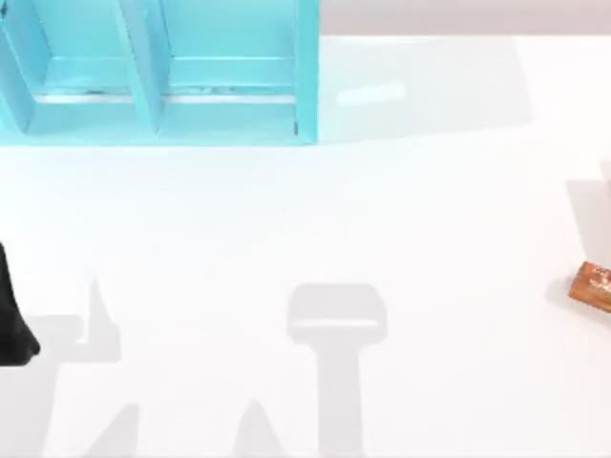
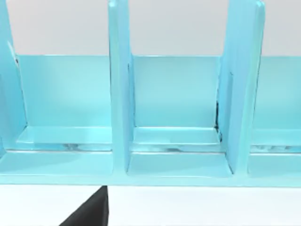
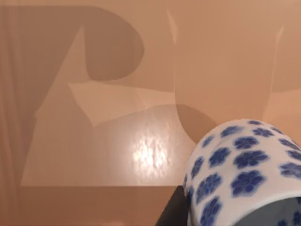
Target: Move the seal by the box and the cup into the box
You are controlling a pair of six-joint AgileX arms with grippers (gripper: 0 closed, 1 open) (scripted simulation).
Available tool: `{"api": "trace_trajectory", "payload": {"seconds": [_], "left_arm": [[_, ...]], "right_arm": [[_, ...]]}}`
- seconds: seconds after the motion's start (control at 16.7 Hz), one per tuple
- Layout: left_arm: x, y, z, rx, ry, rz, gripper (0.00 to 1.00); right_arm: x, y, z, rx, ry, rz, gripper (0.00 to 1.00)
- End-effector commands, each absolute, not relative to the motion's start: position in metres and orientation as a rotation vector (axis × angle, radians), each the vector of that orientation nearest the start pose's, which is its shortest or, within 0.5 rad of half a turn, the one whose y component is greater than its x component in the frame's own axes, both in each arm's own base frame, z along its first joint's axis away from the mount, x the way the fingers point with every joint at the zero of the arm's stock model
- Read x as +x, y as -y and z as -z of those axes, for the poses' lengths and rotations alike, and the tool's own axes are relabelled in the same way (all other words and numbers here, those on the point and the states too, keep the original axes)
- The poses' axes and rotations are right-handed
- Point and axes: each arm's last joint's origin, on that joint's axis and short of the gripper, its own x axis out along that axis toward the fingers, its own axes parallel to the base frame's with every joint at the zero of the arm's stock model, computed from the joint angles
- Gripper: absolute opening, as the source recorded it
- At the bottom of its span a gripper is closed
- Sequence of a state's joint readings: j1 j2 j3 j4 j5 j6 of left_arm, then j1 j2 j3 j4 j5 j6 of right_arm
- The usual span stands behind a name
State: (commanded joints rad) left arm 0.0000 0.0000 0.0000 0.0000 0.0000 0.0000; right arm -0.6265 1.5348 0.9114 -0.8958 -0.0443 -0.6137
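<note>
The cup (image 3: 240, 169), white with blue flowers, sits tilted and very close in the right wrist view, in the air over a tan surface. My right gripper (image 3: 225, 219) is shut on it, one dark finger (image 3: 173, 212) pressed against its side. The seal (image 1: 594, 284), a red-brown block with whitish marks, lies on the white table at the far right edge, partly cut off. The turquoise box (image 1: 305, 76) with upright dividers stands at the back left and also faces the left wrist camera as the box (image 2: 120, 94). A dark part of my left gripper (image 1: 11, 315) shows at the table's left edge.
The white table (image 1: 315, 210) stretches between the box and the seal, with arm shadows across its front. The box's dividers (image 2: 242, 84) split it into open compartments.
</note>
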Motion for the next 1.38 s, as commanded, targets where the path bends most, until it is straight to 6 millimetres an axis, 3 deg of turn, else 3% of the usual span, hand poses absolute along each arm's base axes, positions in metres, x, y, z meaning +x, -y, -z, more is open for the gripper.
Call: {"api": "trace_trajectory", "payload": {"seconds": [0.72, 1.38], "left_arm": [[0.1057, 0.0012, -0.16, 0.0, 0.0, 0.0, 1.0], [0.1057, 0.0012, -0.16, 0.0, 0.0, 0.0, 1.0]], "right_arm": [[0.2083, 0.1477, -0.1704, 0.014, -1.503, 0.004, 0.98], [0.2091, 0.1489, -0.1727, 0.014, -1.507, 0.002, 1.0]]}}
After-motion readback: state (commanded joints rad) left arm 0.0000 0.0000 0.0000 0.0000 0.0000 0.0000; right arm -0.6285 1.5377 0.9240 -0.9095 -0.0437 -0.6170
